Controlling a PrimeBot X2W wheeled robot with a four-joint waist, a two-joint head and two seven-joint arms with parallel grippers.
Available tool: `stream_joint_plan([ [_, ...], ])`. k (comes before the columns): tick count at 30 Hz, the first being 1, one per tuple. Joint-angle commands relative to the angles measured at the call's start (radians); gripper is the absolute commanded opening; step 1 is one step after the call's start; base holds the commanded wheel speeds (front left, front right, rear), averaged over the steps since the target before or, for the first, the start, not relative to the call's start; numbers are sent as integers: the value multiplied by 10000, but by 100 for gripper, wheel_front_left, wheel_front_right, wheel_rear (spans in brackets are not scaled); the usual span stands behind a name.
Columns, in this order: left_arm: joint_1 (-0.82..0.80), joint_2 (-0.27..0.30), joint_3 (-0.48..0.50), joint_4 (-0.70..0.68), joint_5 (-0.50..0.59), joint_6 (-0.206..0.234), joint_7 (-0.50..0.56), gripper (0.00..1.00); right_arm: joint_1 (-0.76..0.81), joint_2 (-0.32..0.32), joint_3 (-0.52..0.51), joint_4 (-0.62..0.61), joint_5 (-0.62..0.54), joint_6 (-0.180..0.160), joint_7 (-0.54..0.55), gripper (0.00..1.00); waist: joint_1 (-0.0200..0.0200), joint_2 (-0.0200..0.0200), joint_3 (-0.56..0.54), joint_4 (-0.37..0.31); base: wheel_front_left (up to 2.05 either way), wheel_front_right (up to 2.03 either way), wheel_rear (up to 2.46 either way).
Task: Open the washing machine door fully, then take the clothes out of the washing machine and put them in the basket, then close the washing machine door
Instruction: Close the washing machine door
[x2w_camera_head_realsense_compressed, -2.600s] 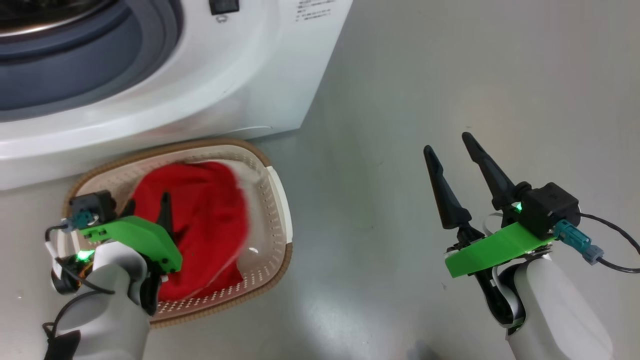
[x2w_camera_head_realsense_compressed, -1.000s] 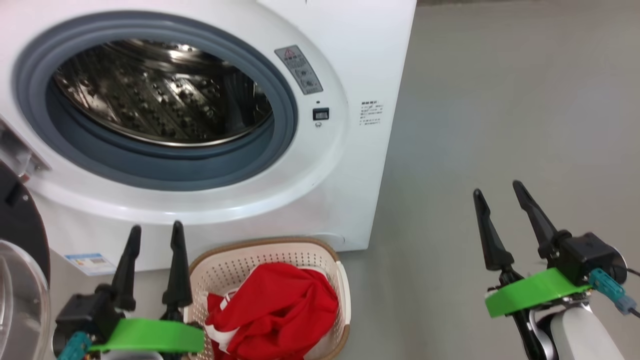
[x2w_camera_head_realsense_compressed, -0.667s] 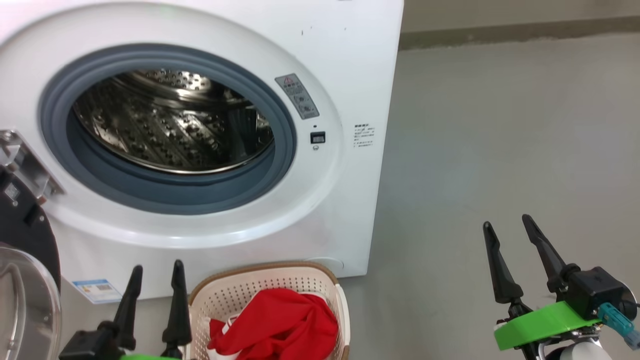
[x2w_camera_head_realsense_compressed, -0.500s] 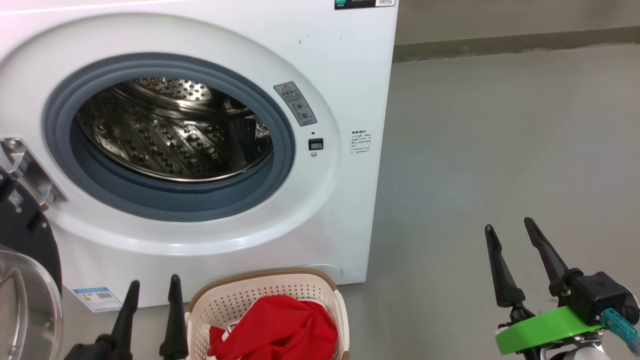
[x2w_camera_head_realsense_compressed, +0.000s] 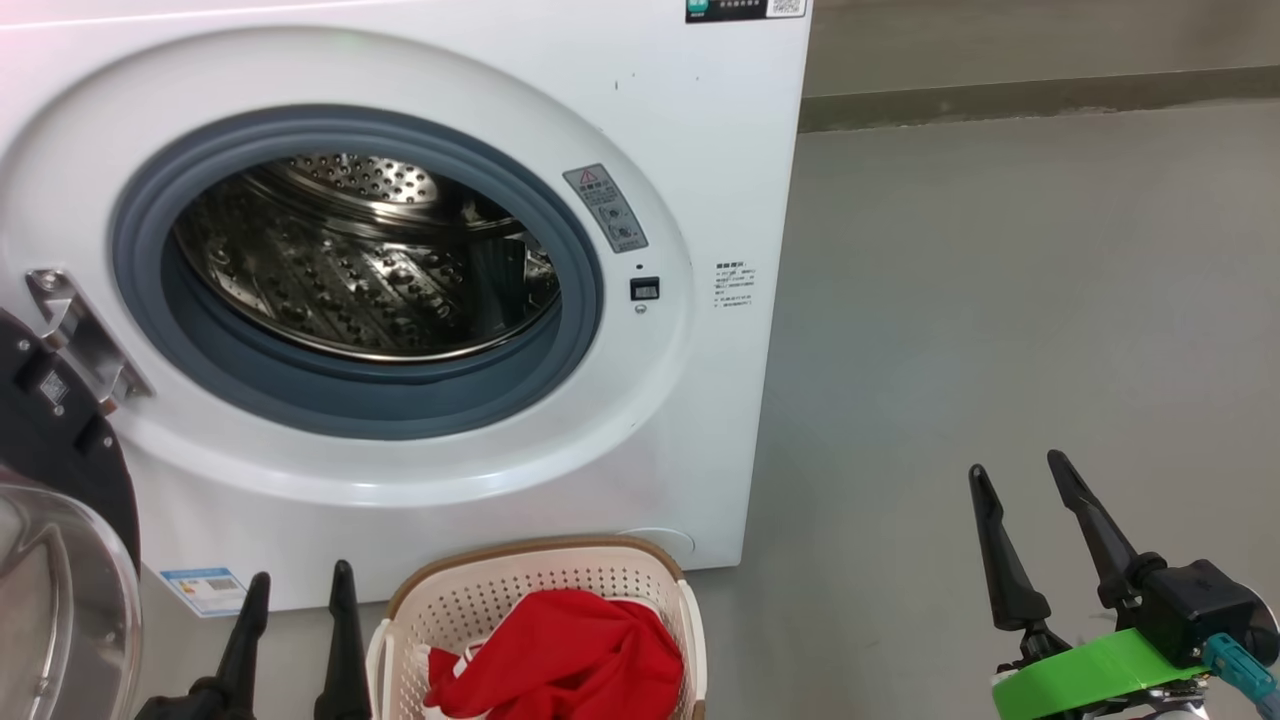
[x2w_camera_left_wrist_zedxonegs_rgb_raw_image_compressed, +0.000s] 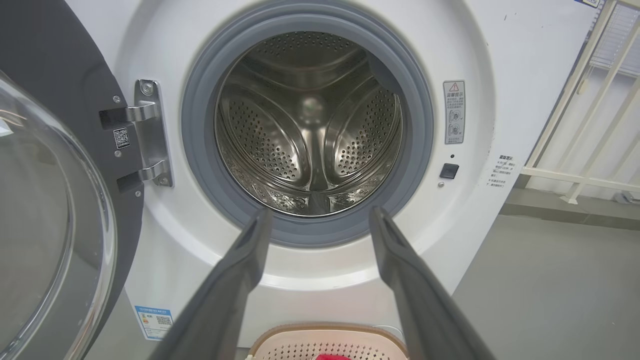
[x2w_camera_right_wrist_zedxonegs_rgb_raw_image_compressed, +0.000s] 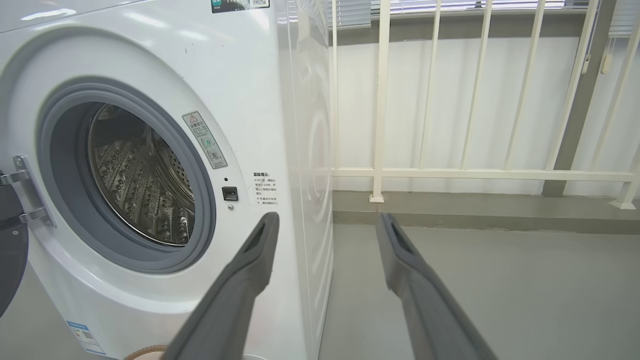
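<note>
The washing machine (x2w_camera_head_realsense_compressed: 700, 150) stands on a grey floor (x2w_camera_head_realsense_compressed: 1000, 300), its round opening uncovered. The washing machine door (x2w_camera_head_realsense_compressed: 60, 440) is swung out to the left on a metal hinge (x2w_camera_head_realsense_compressed: 80, 330), with its black frame and bulging clear window (x2w_camera_head_realsense_compressed: 50, 600) at the left edge of the head view. Inside the grey rubber ring (x2w_camera_head_realsense_compressed: 330, 410), the steel drum (x2w_camera_head_realsense_compressed: 370, 270) shows its perforated wall and ribs right to the back.

The basket (x2w_camera_head_realsense_compressed: 480, 600) sits on the floor just in front of the machine's lower front panel, below the opening. The clothes (x2w_camera_head_realsense_compressed: 570, 655) lie bunched inside it, red with a strip of white at the left, rising to about the level of the brown rim. A small blue label (x2w_camera_head_realsense_compressed: 205, 590) sits on the machine's lower left corner.

The left gripper (x2w_camera_head_realsense_compressed: 300, 572) is raised to about the height of the drum opening, touching nothing; its jaws stand wide apart, and its wrist view looks straight into the drum. The right gripper (x2w_camera_head_realsense_compressed: 1016, 463) hangs over bare floor well to the right of the machine, its jaws also wide apart and holding nothing. Its wrist view shows the machine's right side and a white railing (x2w_camera_right_wrist_zedxonegs_rgb_raw_image_compressed: 450, 172) along the wall behind.
</note>
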Motion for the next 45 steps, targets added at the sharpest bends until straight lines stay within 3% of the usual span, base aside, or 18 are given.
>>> stream_joint_plan([
  [1, -200, 131, 277, -322, 167, 97, -61, 100, -95, -85, 217, -278, -64, 48, -63, 100, 0, 0, 8, 4, -91, 85, 6],
  [8, -188, 123, 185, -488, 139, 105, -59, 100, -138, -85, 210, -264, -88, 48, -63, 100, 0, 0, 76, -7, -144, 141, 3],
  [17, -212, 207, 103, -776, -120, -212, -54, 100, -248, -85, 200, -153, -26, 48, -63, 100, 0, 0, 146, -4, -191, 191, 0],
  [22, -159, 209, -9, -932, 23, -37, -22, 100, -304, -85, 212, -129, -10, 48, -63, 100, 0, 0, 152, 18, -108, 108, 0],
  [40, -159, 239, -108, -987, -5, 118, -32, 100, -318, -85, 300, -105, -29, 48, -63, 100, 0, 0, 248, 263, -11, 11, 0],
  [45, -175, 247, -127, -1088, 64, 251, -30, 100, -316, -85, 356, -84, -58, 48, -63, 100, 0, 0, 257, 598, 0, 0, 0],
])
